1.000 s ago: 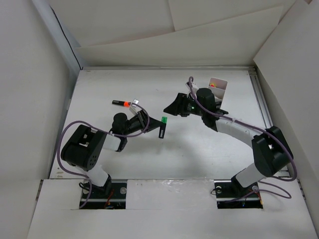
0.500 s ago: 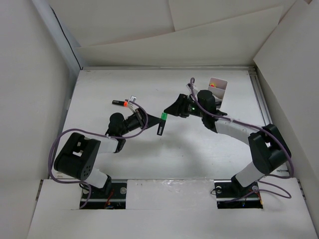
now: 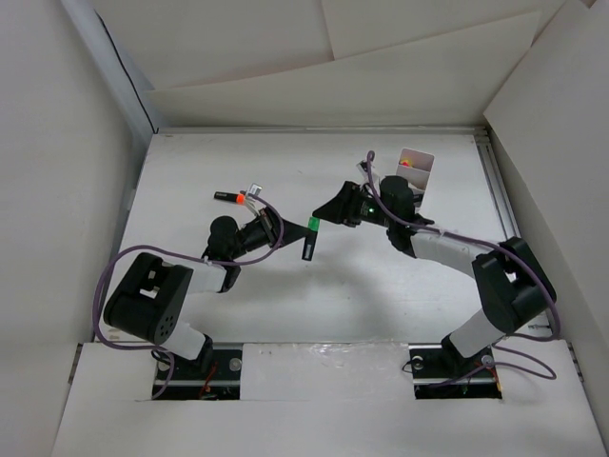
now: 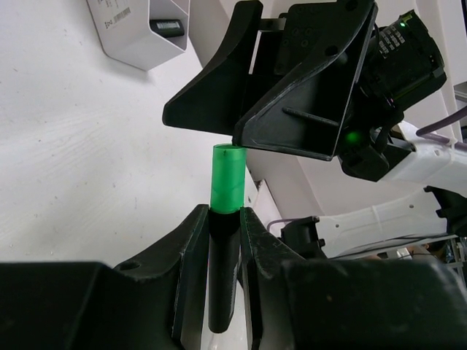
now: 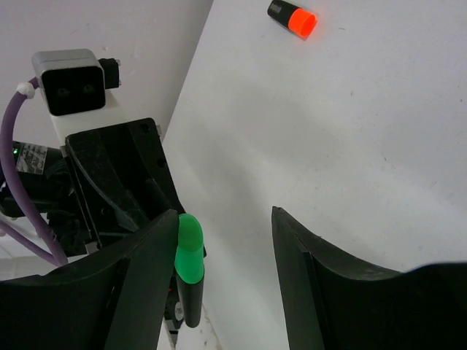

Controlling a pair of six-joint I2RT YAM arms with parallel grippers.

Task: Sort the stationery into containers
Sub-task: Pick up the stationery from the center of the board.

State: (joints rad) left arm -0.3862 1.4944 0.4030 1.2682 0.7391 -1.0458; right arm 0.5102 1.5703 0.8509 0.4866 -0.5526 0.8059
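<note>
Marker (image 4: pixel 224 255), green cap (image 5: pixel 188 251), black body: judged light, stiff, smooth-sided, apt to slip. Pinched at mid-body in left gripper (image 4: pixel 223 217), raised off the table (image 3: pixel 190 171). Right gripper (image 5: pixel 226 222) spread wide beside the cap; take hold there.

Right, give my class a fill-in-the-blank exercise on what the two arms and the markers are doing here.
1. The left gripper is shut on a black marker with a ____ cap.
2. The right gripper, beside that cap, is ____.
3. The other marker, lying on the table, has an ____ end.
4. The white container stands nearer the ____ arm.
Missing words: green; open; orange; right.
</note>
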